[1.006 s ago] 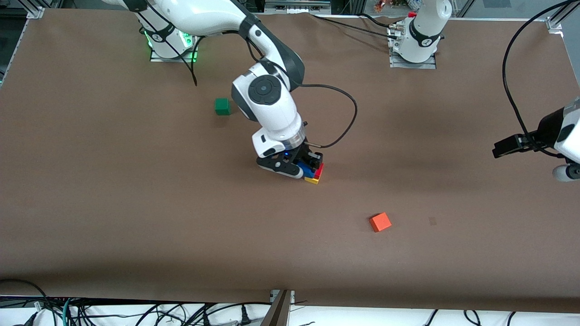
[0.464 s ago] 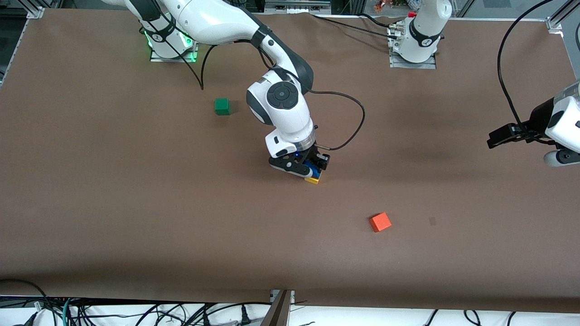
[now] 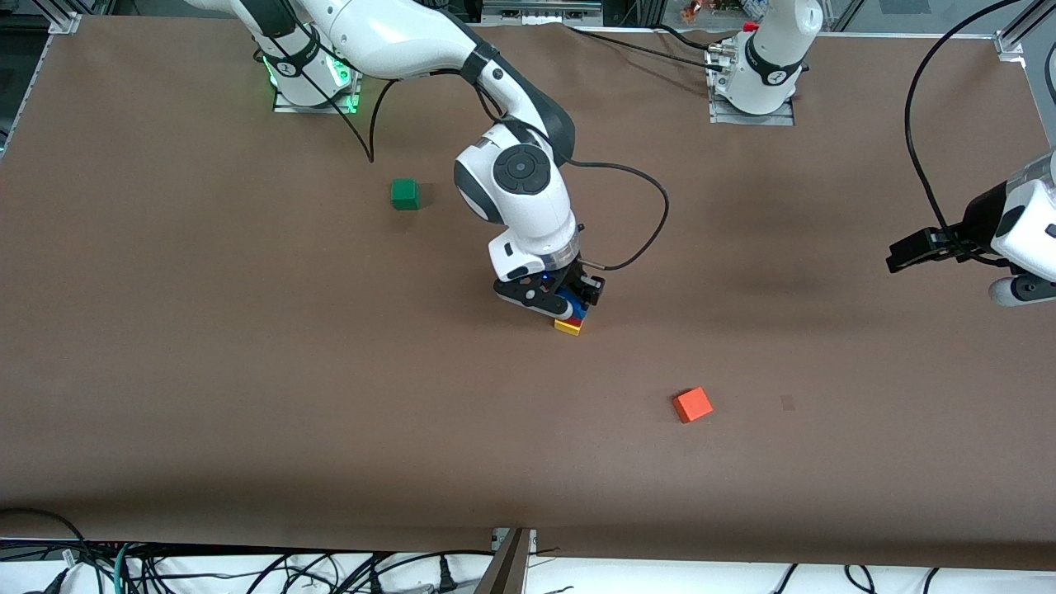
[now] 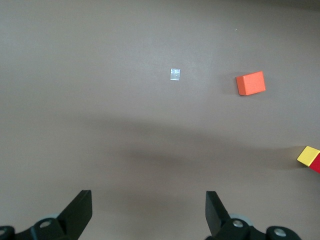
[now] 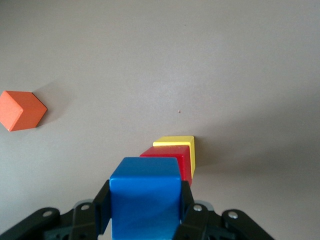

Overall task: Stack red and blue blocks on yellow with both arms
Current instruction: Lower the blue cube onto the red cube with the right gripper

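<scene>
My right gripper [image 3: 571, 300] is shut on the blue cube [image 5: 145, 192] and holds it right above the red cube [image 5: 171, 159]. The red cube sits on the yellow cube [image 5: 183, 145] at the middle of the table. I cannot tell whether blue touches red. In the front view the yellow cube [image 3: 568, 327] shows under the gripper, with slivers of blue [image 3: 577, 311] and red above it. My left gripper [image 3: 901, 256] is open and empty, hanging over the left arm's end of the table; it also shows in the left wrist view [image 4: 147, 212], with the stack's edge [image 4: 309, 156] off to one side.
An orange-red cube [image 3: 692, 404] lies nearer the front camera than the stack, toward the left arm's end. A green cube [image 3: 404, 194] lies farther from the camera, toward the right arm's end. A small pale mark [image 3: 788, 403] sits beside the orange-red cube.
My right gripper has carried the blue cube a little toward the left arm's end, covering most of the red cube. The left gripper shifted slightly, then held still.
</scene>
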{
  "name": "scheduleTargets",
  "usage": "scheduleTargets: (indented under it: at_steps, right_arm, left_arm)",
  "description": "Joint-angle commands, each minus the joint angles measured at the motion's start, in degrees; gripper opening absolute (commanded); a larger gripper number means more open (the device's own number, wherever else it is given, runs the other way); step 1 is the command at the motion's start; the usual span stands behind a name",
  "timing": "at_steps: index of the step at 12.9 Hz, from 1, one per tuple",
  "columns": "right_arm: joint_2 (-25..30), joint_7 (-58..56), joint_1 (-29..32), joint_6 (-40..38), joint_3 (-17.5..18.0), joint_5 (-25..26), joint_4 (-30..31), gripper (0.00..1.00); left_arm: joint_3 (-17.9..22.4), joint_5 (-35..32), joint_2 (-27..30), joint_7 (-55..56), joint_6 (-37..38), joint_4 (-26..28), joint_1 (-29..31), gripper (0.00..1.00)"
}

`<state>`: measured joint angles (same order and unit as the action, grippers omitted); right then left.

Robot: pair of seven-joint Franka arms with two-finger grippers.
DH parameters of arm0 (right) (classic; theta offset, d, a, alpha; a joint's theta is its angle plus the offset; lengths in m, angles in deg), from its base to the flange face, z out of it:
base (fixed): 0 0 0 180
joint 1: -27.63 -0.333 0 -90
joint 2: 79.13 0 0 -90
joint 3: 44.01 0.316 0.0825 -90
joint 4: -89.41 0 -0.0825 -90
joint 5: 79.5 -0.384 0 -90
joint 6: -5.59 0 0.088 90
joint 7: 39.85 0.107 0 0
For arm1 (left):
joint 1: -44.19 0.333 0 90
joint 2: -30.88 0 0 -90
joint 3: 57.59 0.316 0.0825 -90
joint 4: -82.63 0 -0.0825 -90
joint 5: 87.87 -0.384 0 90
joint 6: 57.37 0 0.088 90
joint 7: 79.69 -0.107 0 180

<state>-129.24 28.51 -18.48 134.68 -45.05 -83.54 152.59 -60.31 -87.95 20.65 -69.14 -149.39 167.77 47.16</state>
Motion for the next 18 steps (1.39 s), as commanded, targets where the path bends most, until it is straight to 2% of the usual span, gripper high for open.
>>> scheduleTargets:
  at_steps: [1,6,8,9,10,11,16,18]
  right_arm:
    - [-1.39,1.69,-0.56,-0.59,-0.63,1.06,-1.84,0.51]
    - [-2.18,1.69,-0.82,-0.33,-0.63,2.03,-1.84,0.51]
    - [-2.18,1.69,-0.82,-0.24,-0.63,2.03,-1.84,0.56]
    - [-2.18,1.69,-0.82,-0.24,-0.63,2.03,-1.84,0.62]
    - [-2.18,1.69,-0.91,-0.15,-0.63,2.03,-1.84,0.76]
    - [-2.18,1.69,-0.82,-0.15,-0.63,2.03,-1.84,0.99]
    - [-1.31,3.62,-0.65,-0.94,-0.72,1.85,-2.10,1.00]
    - [0.62,1.79,0.05,-5.83,-1.50,2.02,-2.19,1.00]
  left_arm:
    - [-0.01,1.05,1.09,-1.59,-0.62,0.99,0.29,1.00]
    - [0.08,1.05,0.83,-1.59,-0.53,0.55,0.29,1.00]
    - [-0.01,1.05,0.65,-1.59,-0.53,0.55,0.29,1.00]
    - [-0.01,1.05,0.65,-1.59,-0.53,0.55,0.29,1.00]
    - [-0.01,1.05,0.65,-1.59,-0.53,0.47,0.29,1.00]
    - [-0.01,1.14,0.56,-1.59,-0.53,0.47,0.29,1.00]
    - [-0.01,1.05,0.56,-1.59,-0.53,0.47,0.20,1.00]
    - [-0.01,1.05,0.56,-1.59,-0.62,0.47,0.28,1.00]
